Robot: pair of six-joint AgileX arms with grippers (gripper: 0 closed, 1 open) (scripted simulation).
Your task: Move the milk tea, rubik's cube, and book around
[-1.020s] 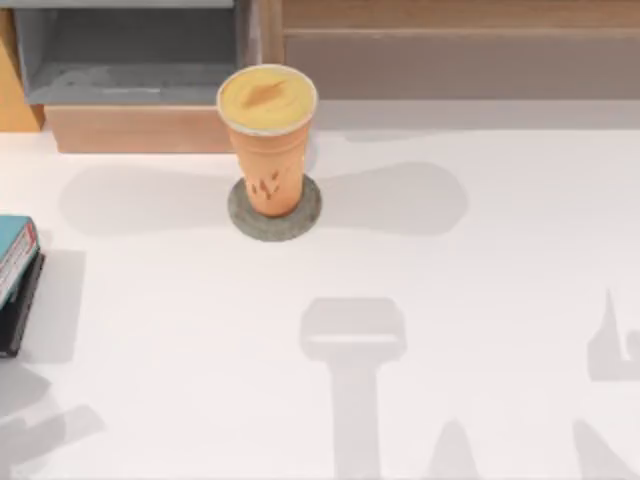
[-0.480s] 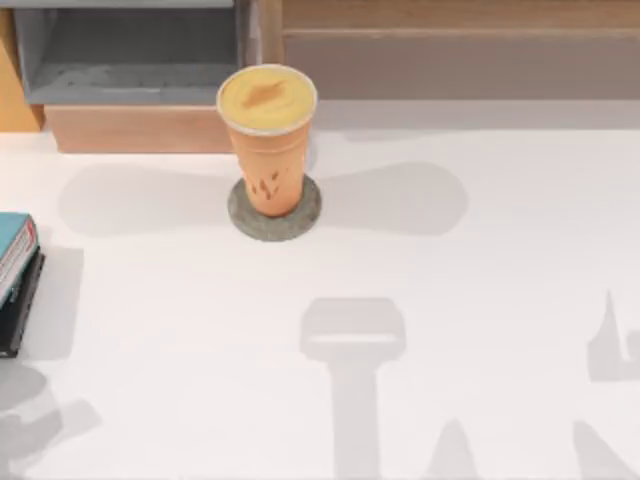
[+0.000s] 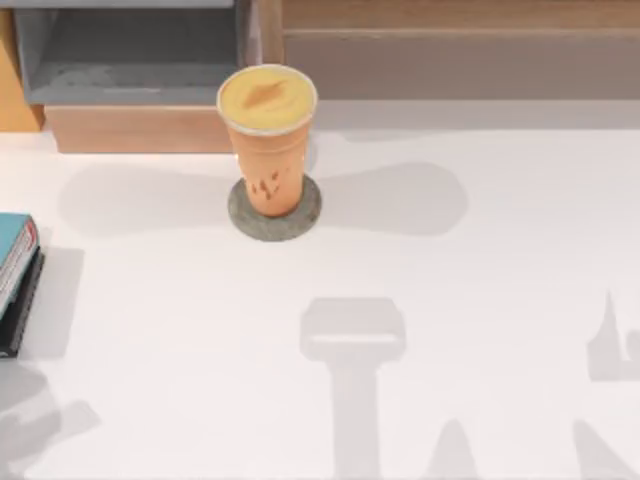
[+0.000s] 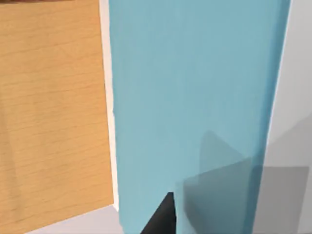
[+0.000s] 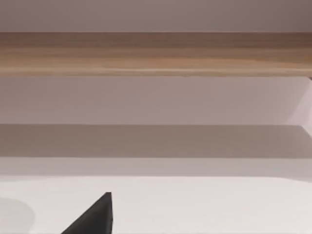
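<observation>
**A:** ok where's everything sitting right now? cup first.

**B:** the milk tea is upright in the upper middle of the top view, a bit left of centre, standing on a round grey coaster. Creamy orange top, little dark red marks on its side. Nothing is touching it.

**A:** and the book?

**B:** the book is at the far left edge of the top view, about mid height, cut off by the frame. Teal cover up, red edge, white pages, and something thin and dark sits right under it. In the left wrist view the book is a big teal slab running top to bottom, with a wooden panel just beside it.

**A:** jaws? open, closed, holding anything?

**B:** honestly can't tell for either one. The left wrist view gives just one dark finger tip at the bottom edge, over the teal cover, very close to it. Whether it touches, can't say. The right wrist view has one dark tip low in the frame above bare white table, facing a wooden shelf edge.

**A:** arm pose?

**B:** only shadows on the table along the bottom of the top view, so not much. Behind the cup there's a grey open box upper left and a wooden ledge upper right.
</observation>
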